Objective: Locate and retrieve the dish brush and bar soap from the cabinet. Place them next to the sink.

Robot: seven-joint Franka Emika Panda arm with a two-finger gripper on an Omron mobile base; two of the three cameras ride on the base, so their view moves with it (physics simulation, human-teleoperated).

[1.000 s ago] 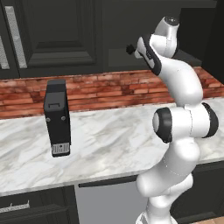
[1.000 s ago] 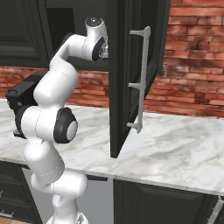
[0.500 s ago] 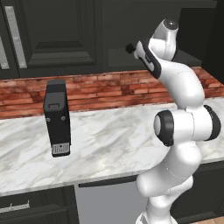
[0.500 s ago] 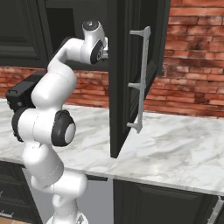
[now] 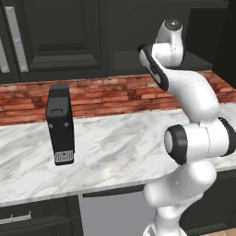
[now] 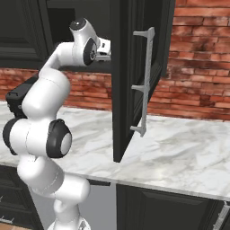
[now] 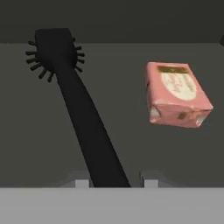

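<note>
In the hand view the all-black dish brush (image 7: 83, 118) lies on the cabinet's dark shelf, its spiky head far away and its handle running back between my fingertips. My gripper (image 7: 116, 183) is open around the handle's near end, and the left fingertip (image 7: 82, 183) touches it. The bar soap (image 7: 177, 94), a small pinkish-red block with a pale face, rests on the same shelf to the right of the brush, apart from it. In the right base view my hand (image 6: 104, 49) reaches into the cabinet behind its open door (image 6: 134, 67). The sink is out of view.
The open door with its long silver handle (image 6: 146, 81) hangs over the white marble counter (image 6: 179, 152), just right of my arm. A black box-shaped appliance (image 5: 60, 124) stands on the counter to the left. A red brick wall (image 5: 106, 97) runs behind.
The fingers are open around the brush handle. The arm has shifted only slightly and the brush and soap lie where they were.
</note>
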